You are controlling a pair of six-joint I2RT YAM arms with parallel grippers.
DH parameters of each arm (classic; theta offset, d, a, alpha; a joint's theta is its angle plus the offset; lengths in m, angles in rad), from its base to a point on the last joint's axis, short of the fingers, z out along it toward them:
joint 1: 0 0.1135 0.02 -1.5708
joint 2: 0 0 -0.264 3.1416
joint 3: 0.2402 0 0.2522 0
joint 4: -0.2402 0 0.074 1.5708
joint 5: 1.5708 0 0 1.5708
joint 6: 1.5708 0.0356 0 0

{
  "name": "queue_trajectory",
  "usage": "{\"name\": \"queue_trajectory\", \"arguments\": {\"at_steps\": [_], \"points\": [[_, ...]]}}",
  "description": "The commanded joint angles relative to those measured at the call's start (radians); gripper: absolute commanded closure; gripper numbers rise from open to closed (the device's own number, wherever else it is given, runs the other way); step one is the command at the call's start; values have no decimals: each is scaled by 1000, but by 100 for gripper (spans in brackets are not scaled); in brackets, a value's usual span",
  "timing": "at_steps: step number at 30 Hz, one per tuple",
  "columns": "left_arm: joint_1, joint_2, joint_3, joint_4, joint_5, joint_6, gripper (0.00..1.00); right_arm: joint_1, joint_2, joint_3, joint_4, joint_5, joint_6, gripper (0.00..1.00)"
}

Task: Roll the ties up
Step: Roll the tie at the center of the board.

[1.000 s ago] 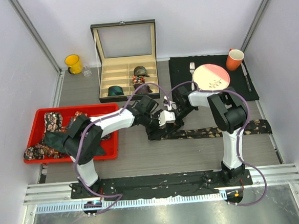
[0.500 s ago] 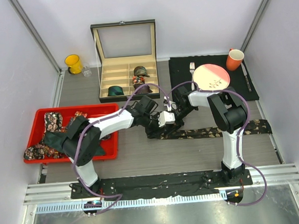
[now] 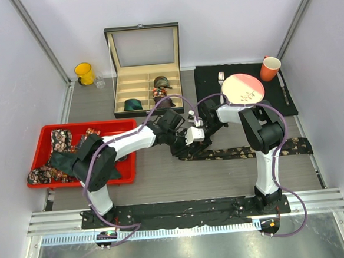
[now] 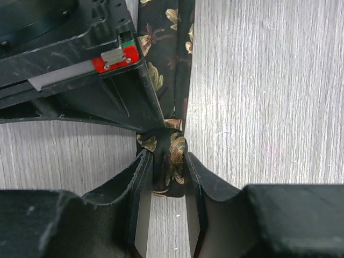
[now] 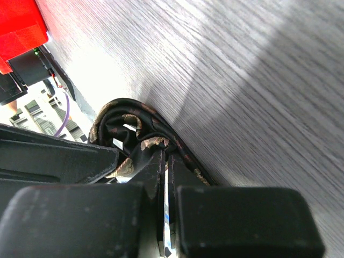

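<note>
Your left hand (image 4: 166,159) closed on the tie (image 3: 244,152)
Spread a second before, it pinched the folded end; your right hand (image 5: 165,157) stayed pressed together on that same end.

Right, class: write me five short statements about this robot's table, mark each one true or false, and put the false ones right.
1. The plate rests on the black mat. True.
2. The lid of the wooden box is shut. False: it stands open, with rolled ties in the compartments.
3. The left gripper and the right gripper meet at the same end of the floral tie lying on the table. True.
4. The red tray is empty. False: loose ties are heaped in it.
5. The yellow mug stands beside the plate. False: it is at the back left, with the box between them.
</note>
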Motion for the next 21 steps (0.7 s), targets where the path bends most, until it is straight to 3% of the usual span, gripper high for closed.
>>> {"name": "queue_trajectory", "arguments": {"at_steps": [1, 13, 21], "points": [[-24, 20, 38, 37, -3, -28, 69, 4, 44, -11, 35, 186, -45, 99], [-48, 121, 33, -29, -155, 24, 72, 1, 4, -7, 10, 147, -46, 98], [-48, 121, 29, -53, -140, 33, 73, -67, -99, 21, -88, 57, -85, 84]]}}
